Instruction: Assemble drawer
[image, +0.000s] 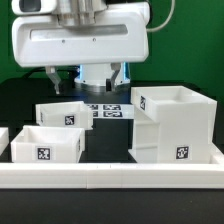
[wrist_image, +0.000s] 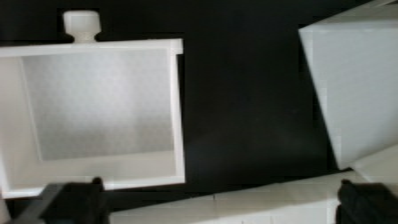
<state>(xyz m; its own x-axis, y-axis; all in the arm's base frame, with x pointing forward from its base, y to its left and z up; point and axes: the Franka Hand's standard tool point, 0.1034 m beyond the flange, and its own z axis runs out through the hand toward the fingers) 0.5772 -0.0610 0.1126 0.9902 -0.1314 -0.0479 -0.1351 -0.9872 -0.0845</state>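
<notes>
The arm's fingers (wrist_image: 63, 203) hung spread wide and empty over the black worktop (wrist_image: 240, 110). No part of the drawer lay between them. In the wrist view a low tray (wrist_image: 98, 110) sat ahead of one finger with its knobbed end pointing away, and the tall casing (wrist_image: 356, 90) sat ahead of the other, a bare strip of worktop between them. Seen from the room, the casing stood on the exterior view's right, and a second tray (image: 45, 147) lay just behind the border rail (image: 110, 176). A descent onto a tray wall looked necessary before any grasp.
</notes>
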